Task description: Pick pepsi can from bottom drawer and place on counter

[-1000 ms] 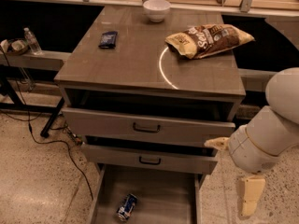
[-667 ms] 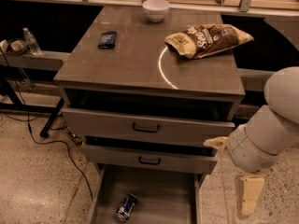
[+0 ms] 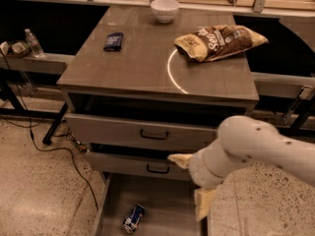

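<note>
The pepsi can lies on its side in the open bottom drawer, near its front left. The counter is the wood-grain cabinet top with a white arc mark. My gripper hangs at the end of the white arm, in front of the middle drawer and above the bottom drawer's right side. It is to the right of the can and above it. Its two cream fingers are spread apart with nothing between them.
On the counter lie a chip bag, a white bowl and a flat dark blue packet. The top drawer and middle drawer stand partly pulled out. A water bottle sits on the left shelf. Cables trail on the floor.
The arm has swung left, bringing the gripper from beside the cabinet's right edge to above the bottom drawer's right side. The can has not moved.
</note>
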`<state>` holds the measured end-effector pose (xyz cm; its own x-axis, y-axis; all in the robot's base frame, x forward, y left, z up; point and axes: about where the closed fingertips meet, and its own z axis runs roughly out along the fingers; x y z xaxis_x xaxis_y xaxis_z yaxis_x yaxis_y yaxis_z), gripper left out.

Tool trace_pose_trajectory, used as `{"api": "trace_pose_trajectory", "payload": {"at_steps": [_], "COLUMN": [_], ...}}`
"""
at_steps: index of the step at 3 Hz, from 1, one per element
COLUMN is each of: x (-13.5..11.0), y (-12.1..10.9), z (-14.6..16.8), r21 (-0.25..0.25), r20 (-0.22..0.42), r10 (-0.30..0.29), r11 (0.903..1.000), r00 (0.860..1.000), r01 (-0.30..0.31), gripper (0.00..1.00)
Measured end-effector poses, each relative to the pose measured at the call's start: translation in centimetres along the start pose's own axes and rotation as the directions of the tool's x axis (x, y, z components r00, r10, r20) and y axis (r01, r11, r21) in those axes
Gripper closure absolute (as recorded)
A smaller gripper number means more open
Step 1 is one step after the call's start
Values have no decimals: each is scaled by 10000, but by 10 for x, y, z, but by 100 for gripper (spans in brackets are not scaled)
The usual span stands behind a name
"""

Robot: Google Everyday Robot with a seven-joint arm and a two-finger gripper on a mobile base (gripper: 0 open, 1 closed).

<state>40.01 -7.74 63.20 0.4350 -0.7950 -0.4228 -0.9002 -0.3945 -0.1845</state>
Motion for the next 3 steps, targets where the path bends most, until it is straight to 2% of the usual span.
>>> {"api": "trace_pose_trajectory", "payload": {"at_steps": [1, 2, 3], "x": [-3, -6, -8], "y": [-30, -46, -41], "z": [47, 109, 127], "r21": [222, -216, -464], "r20": [32, 466, 741], "r10": [-1194, -2011, -2036], "r11": [9926, 9791, 9772], "r00": [9928, 9785, 9763], "r01": [1193, 2022, 2073], "gripper": [0, 0, 0]}}
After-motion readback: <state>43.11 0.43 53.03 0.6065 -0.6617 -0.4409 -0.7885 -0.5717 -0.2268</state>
